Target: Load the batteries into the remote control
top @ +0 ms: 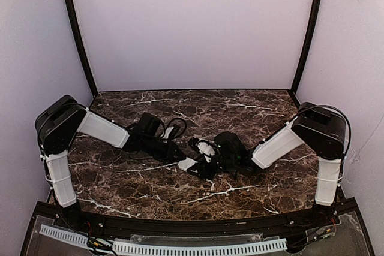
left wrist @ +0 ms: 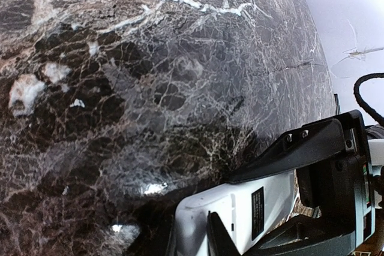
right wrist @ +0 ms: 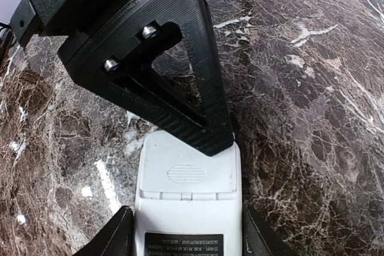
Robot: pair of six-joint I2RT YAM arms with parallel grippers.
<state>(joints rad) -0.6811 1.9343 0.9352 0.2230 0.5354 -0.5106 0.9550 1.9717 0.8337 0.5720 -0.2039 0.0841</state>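
Note:
The white remote control point(top: 191, 162) is held between both grippers above the middle of the marble table. In the right wrist view its plain back point(right wrist: 187, 175) faces the camera, with a ribbed battery cover in place and a dark label. My right gripper point(right wrist: 185, 223) grips its long sides. My left gripper point(left wrist: 223, 201) is slightly open across the remote's end point(left wrist: 252, 205), one black finger point(right wrist: 180, 88) lying on the cover. In the top view the left gripper point(top: 182, 155) and right gripper point(top: 211, 159) meet at the remote. No batteries are in view.
The dark marble table point(top: 240, 106) is walled at the back and both sides, with black corner posts point(top: 78, 34). A loop of black cable point(top: 175, 128) hangs behind the left wrist. A white perforated strip point(top: 192, 247) runs along the near edge.

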